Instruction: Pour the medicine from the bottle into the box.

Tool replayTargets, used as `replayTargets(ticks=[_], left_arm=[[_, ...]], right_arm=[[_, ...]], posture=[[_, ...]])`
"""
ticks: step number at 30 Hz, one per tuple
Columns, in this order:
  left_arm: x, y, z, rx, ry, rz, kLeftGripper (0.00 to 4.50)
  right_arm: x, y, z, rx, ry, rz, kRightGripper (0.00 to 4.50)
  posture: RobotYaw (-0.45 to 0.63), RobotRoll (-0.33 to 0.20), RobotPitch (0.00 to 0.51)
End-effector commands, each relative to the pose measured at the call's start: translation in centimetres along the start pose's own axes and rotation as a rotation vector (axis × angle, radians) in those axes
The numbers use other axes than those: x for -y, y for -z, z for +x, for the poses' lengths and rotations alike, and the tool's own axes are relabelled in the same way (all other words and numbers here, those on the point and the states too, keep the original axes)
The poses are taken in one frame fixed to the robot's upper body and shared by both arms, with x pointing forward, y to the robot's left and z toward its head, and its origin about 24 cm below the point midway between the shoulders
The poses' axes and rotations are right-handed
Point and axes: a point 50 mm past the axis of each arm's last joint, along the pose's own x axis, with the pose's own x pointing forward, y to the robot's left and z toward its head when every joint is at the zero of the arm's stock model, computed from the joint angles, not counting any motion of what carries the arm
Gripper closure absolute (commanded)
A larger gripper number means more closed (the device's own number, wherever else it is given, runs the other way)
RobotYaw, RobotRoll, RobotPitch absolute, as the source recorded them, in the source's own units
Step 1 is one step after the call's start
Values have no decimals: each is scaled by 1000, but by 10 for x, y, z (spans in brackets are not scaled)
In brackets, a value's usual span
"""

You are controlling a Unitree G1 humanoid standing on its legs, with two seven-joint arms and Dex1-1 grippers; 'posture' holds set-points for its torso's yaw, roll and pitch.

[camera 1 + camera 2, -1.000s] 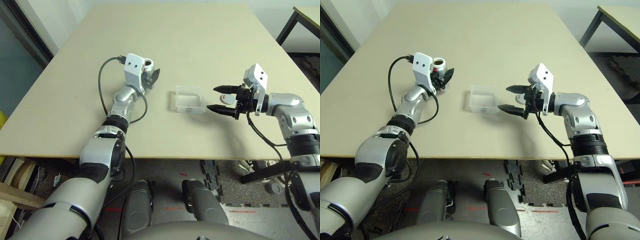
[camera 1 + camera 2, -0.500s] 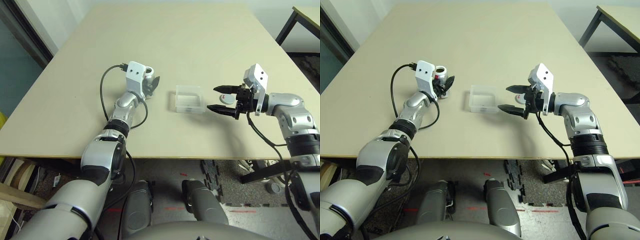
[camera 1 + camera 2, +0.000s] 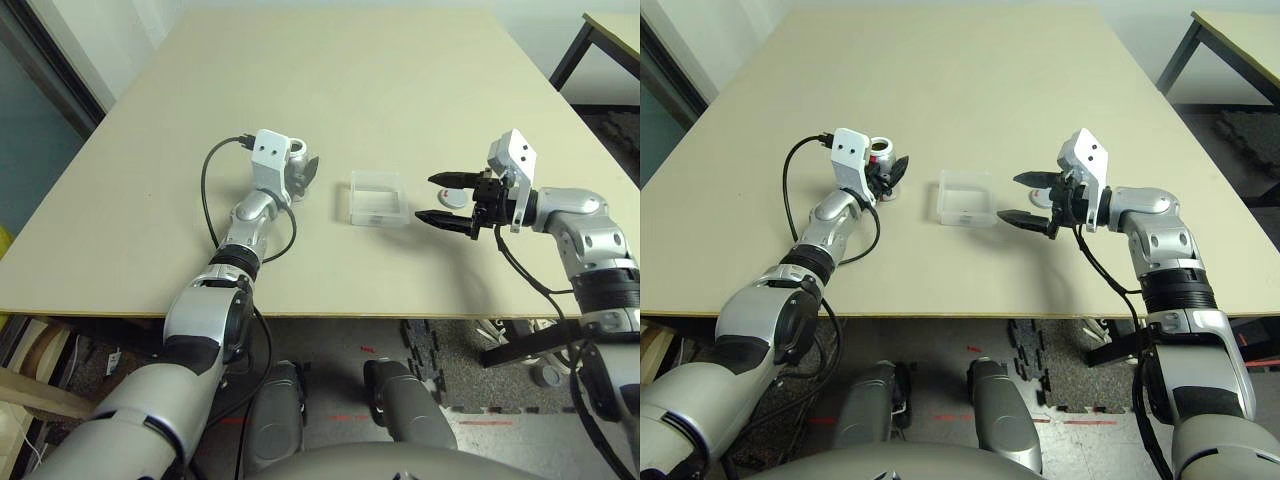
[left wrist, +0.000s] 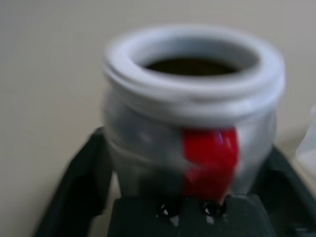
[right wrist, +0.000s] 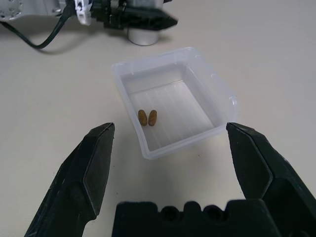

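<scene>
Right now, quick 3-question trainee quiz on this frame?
1. True or false: the box holds two small brown pills.
2. Where does the bottle stand? A) inside the box B) upright on the table, between the left tool's fingers C) tipped over the box
3. Fill in: the right tool is ____ and holds nothing.

Key: 1 true; 2 B; 3 open
</scene>
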Motion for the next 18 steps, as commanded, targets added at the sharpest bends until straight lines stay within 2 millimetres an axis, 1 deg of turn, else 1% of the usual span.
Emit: replayTargets(ticks=[1,13,18], left_arm=[[0,7,-4,-8,4,-19,26],[0,12,-17,66,20,-34,26],[2,13,-27,95,25,-29,26]], right_arm=[[0,2,1,-7,-2,-3,0],[1,4,5,-4,-6,-2,0],[0,4,5,1,-6,-3,0]], posture=[[-193,0,110],[-178,0,113],[-175,0,116]])
